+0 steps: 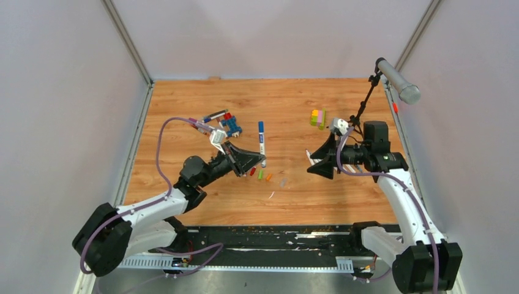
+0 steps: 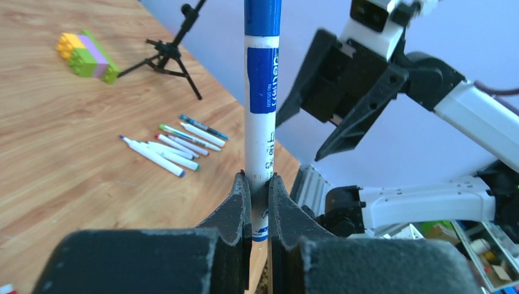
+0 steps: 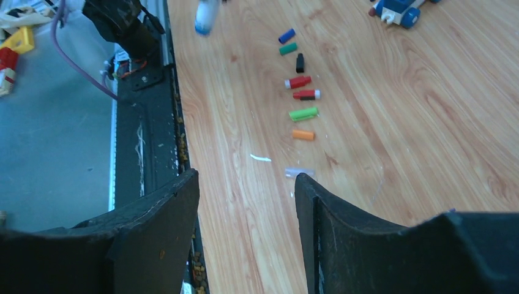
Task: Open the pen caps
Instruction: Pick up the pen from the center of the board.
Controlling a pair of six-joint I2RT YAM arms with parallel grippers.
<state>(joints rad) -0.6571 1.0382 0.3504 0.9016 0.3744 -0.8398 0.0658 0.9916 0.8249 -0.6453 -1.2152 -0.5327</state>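
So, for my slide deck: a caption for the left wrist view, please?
Left pincer shut on a blue-and-white marker, small pens lying on the wooden table behind.

A stretch of bare wooden tabletop is left open between the arms, crossed by a loose row of coloured plastic caps. The left gripper is taken up by a white-barrelled marker with a blue end, clamped tight. Beyond it, the right gripper is held wide, apart from it. The far left is blocked by a blue-and-red toy brick figure. The far right is blocked by a yellow, green and pink block stack and a black microphone stand, with slim white pens laid near its feet.
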